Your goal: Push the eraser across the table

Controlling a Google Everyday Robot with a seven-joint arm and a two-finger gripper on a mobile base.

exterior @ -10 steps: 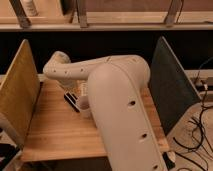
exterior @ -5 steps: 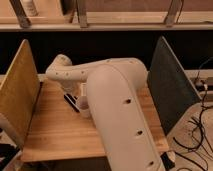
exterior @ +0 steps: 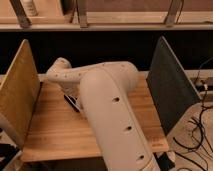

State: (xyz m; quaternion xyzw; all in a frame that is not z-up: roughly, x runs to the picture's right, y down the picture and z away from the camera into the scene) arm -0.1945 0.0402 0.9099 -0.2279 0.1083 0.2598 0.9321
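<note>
Peeking past arm — eraser, left-ctr table; claw hidden behind.

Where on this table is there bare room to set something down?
The widest bare wood is the front-left of the table, between the yellowish left panel and the arm. A narrower strip runs between the arm and the dark right panel. The middle is crowded: the arm covers it, hiding the gripper, with the eraser showing beside it.

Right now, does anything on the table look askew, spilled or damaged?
Nothing stands out. The eraser lies flat on the table, half hidden by the arm. The gripper is out of sight behind the arm. No spill or damage shows.
</note>
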